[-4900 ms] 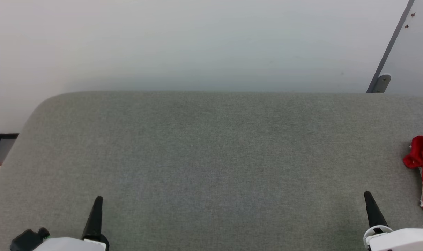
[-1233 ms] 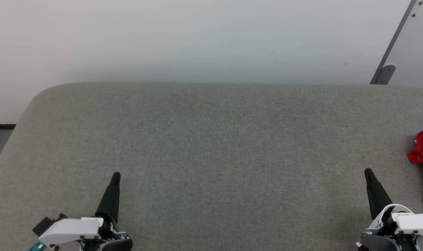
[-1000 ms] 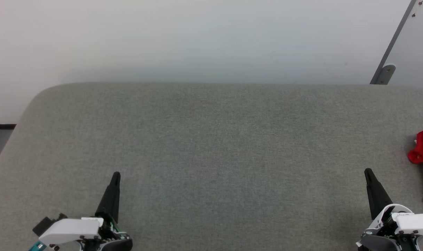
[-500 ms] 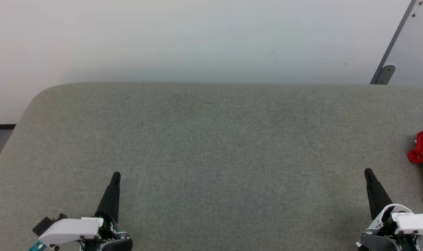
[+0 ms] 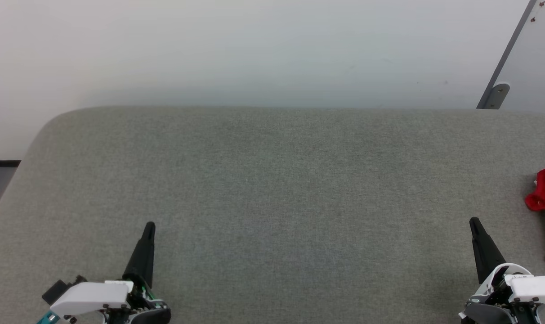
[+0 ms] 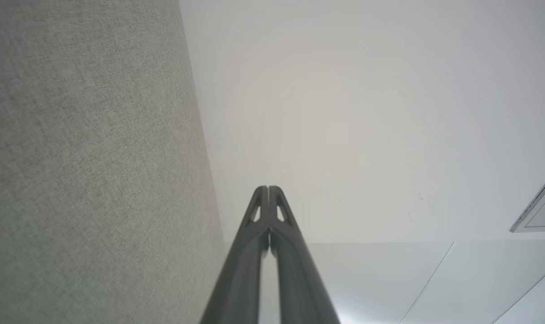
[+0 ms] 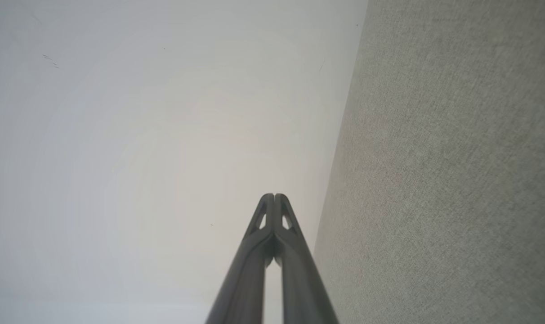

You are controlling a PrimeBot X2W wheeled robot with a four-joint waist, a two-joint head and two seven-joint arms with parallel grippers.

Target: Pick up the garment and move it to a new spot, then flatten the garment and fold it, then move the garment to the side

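Surface: grey woven-fabric padded surface (image 5: 272,180) with a rounded far-left corner; it spreads wide under both arms.
Garment: red jersey-cloth garment (image 5: 544,198), bunched into folds, with a sliver of white and a bit of red-and-white striped trim at its near end. It lies on the surface at the right edge, about midway between the near and far edges. The head view's right side cuts it off, so its full shape cannot be told.
Garment and tool: the garment lies to the right of the right gripper's tip and slightly farther back, near it but apart. It is well apart from the left gripper, across almost the whole width.
Right gripper: white-bodied right gripper (image 5: 474,222) with long dark fingers (image 7: 250,265), above the near-right part of the surface and pointing toward the far edge. The jaws are pressed together tip to tip with nothing between them.
Left gripper: matching left gripper (image 5: 149,226), above the near-left part and also pointing toward the far edge. Its fingers (image 6: 243,261) are closed on each other and hold nothing.
Wall: plain pale wall (image 5: 254,49) rising behind the far edge.
Bracket: grey metal bracket (image 5: 495,92) on a slanting strip, against the wall above the far-right end.
Frame: dark rectangular frame (image 5: 0,180) beyond the left edge.
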